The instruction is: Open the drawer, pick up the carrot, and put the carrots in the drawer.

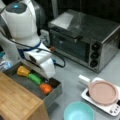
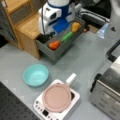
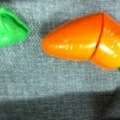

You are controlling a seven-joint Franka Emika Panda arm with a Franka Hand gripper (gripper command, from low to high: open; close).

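The grey drawer (image 1: pixel 53 96) (image 2: pixel 57 53) stands pulled out from the wood-topped cabinet (image 1: pixel 17 100) in both front views. The orange carrot (image 1: pixel 46 88) (image 2: pixel 54 45) lies on the drawer floor near its front panel. In the wrist view the carrot (image 3: pixel 80 41) fills the upper right, resting on grey fabric with no fingers showing. My gripper (image 1: pixel 50 77) (image 2: pixel 47 37) hangs low over the drawer, right beside the carrot and mostly hidden under the white wrist.
A green vegetable (image 1: pixel 35 78) (image 2: pixel 67 37) (image 3: pixel 10 27) and a yellow lump (image 1: pixel 23 71) (image 2: pixel 75 26) also lie in the drawer. A silver toaster oven (image 1: pixel 85 40), a teal bowl (image 1: pixel 78 111) (image 2: pixel 36 75) and a pink pan (image 1: pixel 103 92) (image 2: pixel 57 97) on a white cooker stand on the grey table.
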